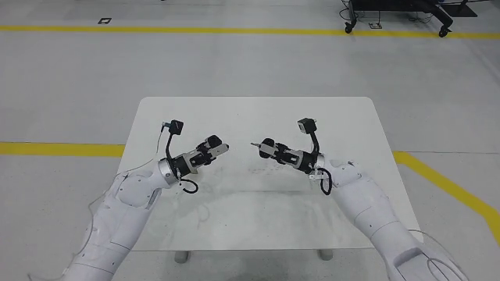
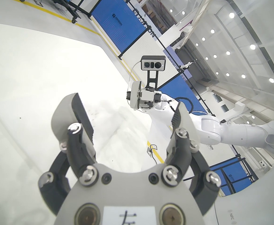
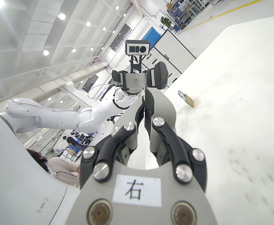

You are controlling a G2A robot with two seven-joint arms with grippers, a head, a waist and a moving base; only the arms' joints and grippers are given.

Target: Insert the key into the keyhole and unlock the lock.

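In right wrist view I see the right gripper (image 3: 146, 97) at centre frame with its fingers (image 3: 161, 108) pressed together, so anything between them is hidden from me. In top view a thin sliver (image 1: 253, 145) pokes past that gripper's tip, mid-frame, too small for me to say what it is. The padlock (image 3: 186, 99) right of centre is tiny. I can't read its faces or tell if the shackle (image 3: 181, 93) is latched. The right gripper has its base cut by the bottom edge. The left arm (image 1: 137, 191) and right arm (image 1: 367, 199) run off the lower edge.
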